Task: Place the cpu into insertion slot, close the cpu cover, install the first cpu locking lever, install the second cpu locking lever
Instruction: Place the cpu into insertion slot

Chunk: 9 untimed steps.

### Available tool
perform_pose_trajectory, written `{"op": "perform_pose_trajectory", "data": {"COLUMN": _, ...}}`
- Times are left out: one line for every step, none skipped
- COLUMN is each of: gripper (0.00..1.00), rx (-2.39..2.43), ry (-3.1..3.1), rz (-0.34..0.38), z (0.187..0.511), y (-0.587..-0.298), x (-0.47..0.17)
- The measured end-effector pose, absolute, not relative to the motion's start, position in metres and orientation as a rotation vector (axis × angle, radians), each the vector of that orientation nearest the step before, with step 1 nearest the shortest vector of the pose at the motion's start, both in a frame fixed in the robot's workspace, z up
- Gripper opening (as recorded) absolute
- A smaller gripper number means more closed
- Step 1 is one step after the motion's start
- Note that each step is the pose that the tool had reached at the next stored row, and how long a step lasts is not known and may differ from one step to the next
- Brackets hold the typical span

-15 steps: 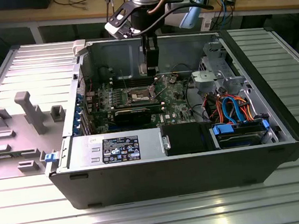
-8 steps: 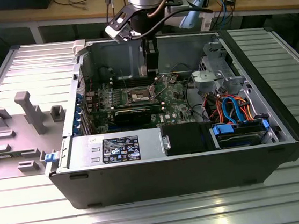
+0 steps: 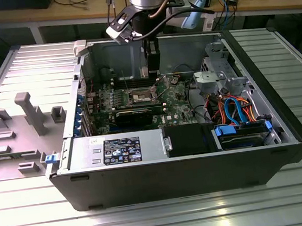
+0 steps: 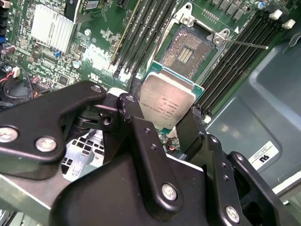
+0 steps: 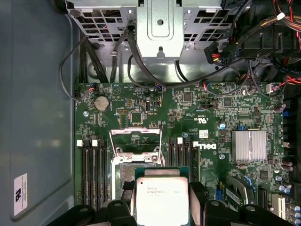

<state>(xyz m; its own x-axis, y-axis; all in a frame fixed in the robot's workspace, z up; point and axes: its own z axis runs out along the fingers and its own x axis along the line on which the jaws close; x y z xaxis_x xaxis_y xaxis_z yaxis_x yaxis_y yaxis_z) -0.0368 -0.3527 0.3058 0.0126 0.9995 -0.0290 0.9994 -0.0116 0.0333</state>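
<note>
My gripper (image 4: 164,123) is shut on the cpu (image 4: 168,100), a small square chip with a silvery top, held by two opposite edges between black fingers (image 4: 136,120). In the second wrist view the insertion slot (image 4: 190,48) lies bare just beyond the chip, its dark pin field showing, and a thin locking lever (image 4: 244,44) sticks out beside it. In the first wrist view the cpu (image 5: 162,197) hangs over the near part of the socket, and the cpu cover (image 5: 135,141) stands raised behind it. In the exterior view the gripper (image 3: 153,69) hangs inside the open case above the insertion slot (image 3: 142,96).
Black memory slots (image 5: 91,169) flank the socket on both sides. A silver heatsink (image 5: 249,146) and a black graphics card (image 3: 135,115) sit nearby on the green board. A drive cage (image 3: 217,75), orange and blue cables (image 3: 235,109) and case walls (image 3: 174,170) surround it. A grey fixture tray (image 3: 22,127) lies outside.
</note>
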Motion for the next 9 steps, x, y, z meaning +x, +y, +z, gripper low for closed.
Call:
{"op": "perform_pose_trajectory", "data": {"gripper": 0.54, "rx": 2.203, "ry": 2.177, "rz": 0.004, "z": 0.3058, "y": -0.3527, "x": -0.0369}}
{"op": "perform_pose_trajectory", "data": {"gripper": 0.54, "rx": 2.204, "ry": 2.177, "rz": 0.004, "z": 0.3058, "y": -0.3527, "x": -0.0371}}
{"op": "perform_pose_trajectory", "data": {"gripper": 0.54, "rx": 2.203, "ry": 2.177, "rz": 0.004, "z": 0.3058, "y": -0.3527, "x": -0.0371}}
{"op": "perform_pose_trajectory", "data": {"gripper": 0.54, "rx": 2.203, "ry": 2.177, "rz": 0.004, "z": 0.3057, "y": -0.3527, "x": -0.0371}}
{"op": "perform_pose_trajectory", "data": {"gripper": 0.54, "rx": 2.203, "ry": 2.177, "rz": 0.004, "z": 0.3056, "y": -0.3527, "x": -0.0372}}
{"op": "perform_pose_trajectory", "data": {"gripper": 0.54, "rx": 2.202, "ry": 2.179, "rz": 0.005, "z": 0.3048, "y": -0.3526, "x": -0.0379}}
{"op": "perform_pose_trajectory", "data": {"gripper": 0.54, "rx": 2.2, "ry": 2.182, "rz": 0.008, "z": 0.304, "y": -0.3527, "x": -0.0382}}
{"op": "perform_pose_trajectory", "data": {"gripper": 0.54, "rx": 2.197, "ry": 2.188, "rz": 0.009, "z": 0.3029, "y": -0.3527, "x": -0.0386}}
{"op": "perform_pose_trajectory", "data": {"gripper": 0.54, "rx": 2.191, "ry": 2.195, "rz": 0.011, "z": 0.3016, "y": -0.3527, "x": -0.0392}}
